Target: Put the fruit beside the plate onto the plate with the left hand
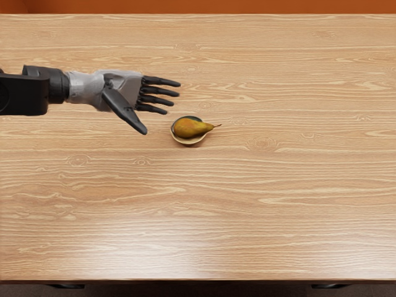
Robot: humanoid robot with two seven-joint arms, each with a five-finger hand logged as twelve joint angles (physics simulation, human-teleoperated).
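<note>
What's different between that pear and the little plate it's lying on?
The pear is golden-brown and elongated; the plate is pale and round. The pear lies on its side, stem pointing right past the rim, while the plate sits flat on the table. The pear covers most of the plate. Both are mid-table, just right of the open left hand, which touches neither.

A yellow-brown pear (pixel 193 128), tan plate (pixel 185 140), black fingers (pixel 159 91), and light grained wood table (pixel 247 204).

Left arm reaches in level, left hand (pixel 133 96) with fingers (pixel 162 91) spread, holding nothing
</note>
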